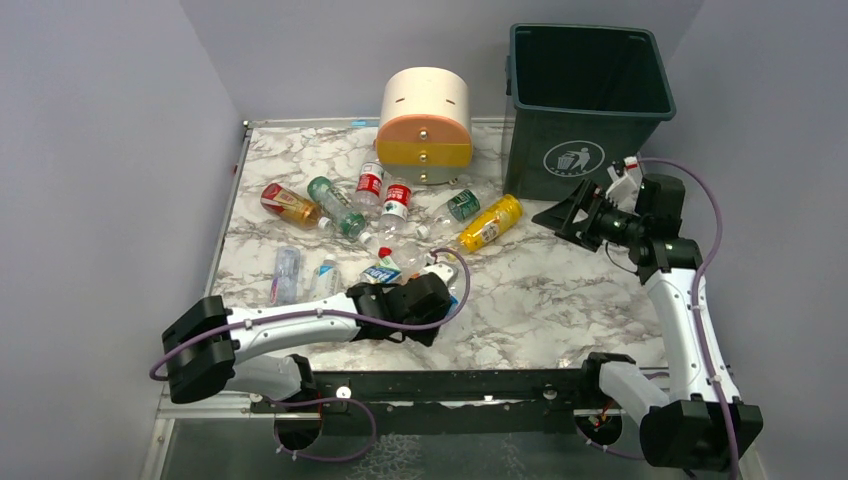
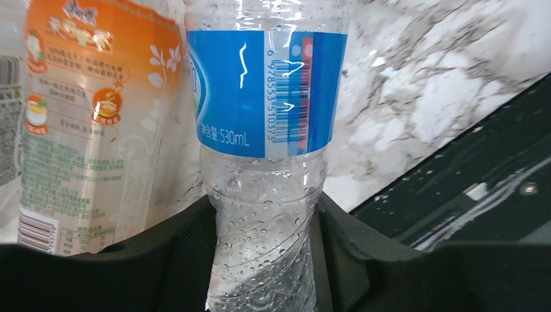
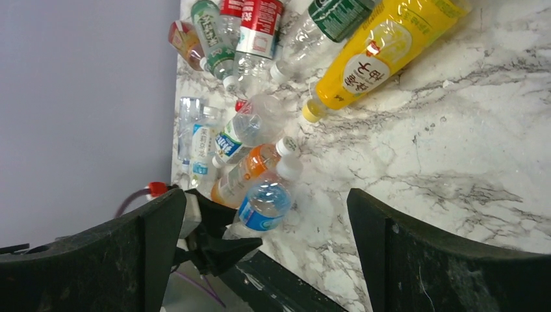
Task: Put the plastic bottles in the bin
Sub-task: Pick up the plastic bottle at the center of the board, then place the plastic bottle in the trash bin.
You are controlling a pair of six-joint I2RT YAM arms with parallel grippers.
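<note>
Left end effector clamped on blue-label bottle by the counter's near edge, its length pointing outward; bin at far right corner, beside wide-apart right end effector.

The plastic bottles lie on their sides; the green bin stands upright.

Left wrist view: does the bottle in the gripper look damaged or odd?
The blue-label bottle looks intact; only droplets cling inside its clear wall. The left gripper is shut on the clear body next to the label.
</note>
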